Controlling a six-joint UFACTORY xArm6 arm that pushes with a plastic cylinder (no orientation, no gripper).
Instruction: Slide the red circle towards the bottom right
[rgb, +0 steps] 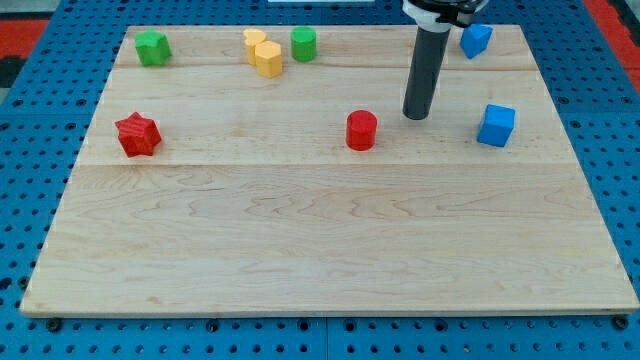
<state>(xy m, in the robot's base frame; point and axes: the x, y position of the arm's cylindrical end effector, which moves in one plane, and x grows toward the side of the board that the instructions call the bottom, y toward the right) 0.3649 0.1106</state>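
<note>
One relation governs next move: red circle, small red cylindrical block (361, 130), lies just to view's left and slightly below my tip (417, 116), apart, no contact seen. End effector is bare dark rod, nothing held. Target direction from red circle: bottom right of wooden tabletop (320, 270). Judged: tip must be brought round to circle's upper left before pushing.

No readable text, labels, brands, numbers or signs anywhere: none on blocks, board, rod or surrounding surface.
</note>
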